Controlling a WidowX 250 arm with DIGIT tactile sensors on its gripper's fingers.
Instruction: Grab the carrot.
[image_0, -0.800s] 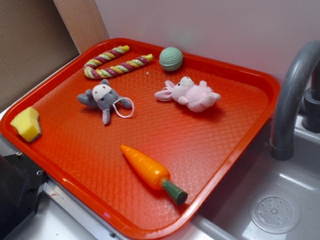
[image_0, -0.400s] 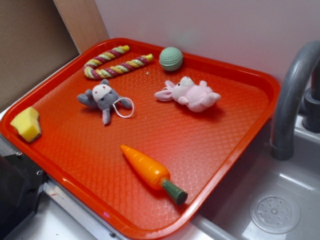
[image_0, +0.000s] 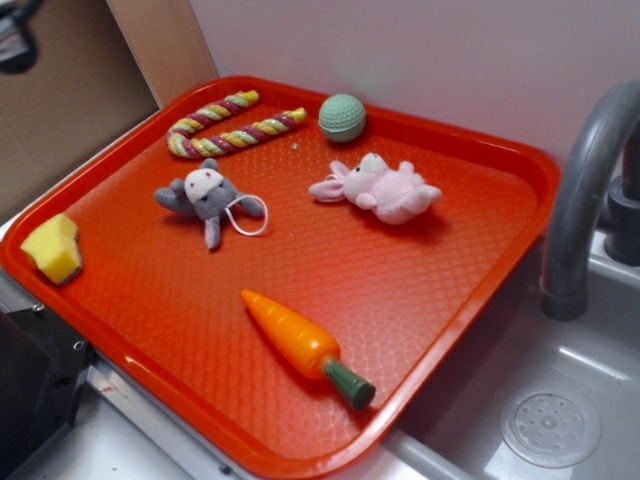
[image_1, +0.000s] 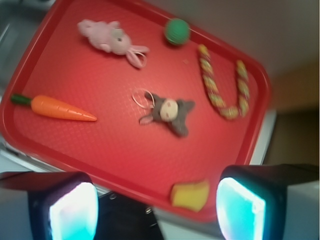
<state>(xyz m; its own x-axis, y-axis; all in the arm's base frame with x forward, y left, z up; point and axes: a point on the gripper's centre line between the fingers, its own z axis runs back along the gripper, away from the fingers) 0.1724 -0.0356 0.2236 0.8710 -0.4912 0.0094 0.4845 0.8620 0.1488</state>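
A dark piece of the arm (image_0: 14, 38) now pokes into the top left corner of the exterior view, where a moment ago there was only the brown board; nothing on the tray has shifted. From the wrist camera the gripper (image_1: 156, 207) hangs high above the near edge of the red tray (image_1: 125, 165), its two fingers (image_1: 70, 210) spread wide apart with nothing between them, their pads glowing pale blue.

One carrot (image_0: 300, 343) lies flat on the tray near the front rim, orange tip pointing toward the tray's middle and green stem cap toward the corner beside the sink; in the wrist view that carrot (image_1: 59, 108) sits at the left, well clear of the fingers.

Count the rest: two plush toys, a grey one (image_0: 207, 198) with a white loop in the middle and a pink bunny (image_0: 383, 188) to its right, well apart from each other. One green ball (image_0: 342, 117) at the back rim, just beside one striped rope toy (image_0: 225, 128) bent into a U. One yellow sponge wedge (image_0: 54, 248) on the left rim. Off the tray to the right, one grey faucet (image_0: 580, 200) curves over the sink (image_0: 560, 400), with one round drain (image_0: 550, 428) in it.
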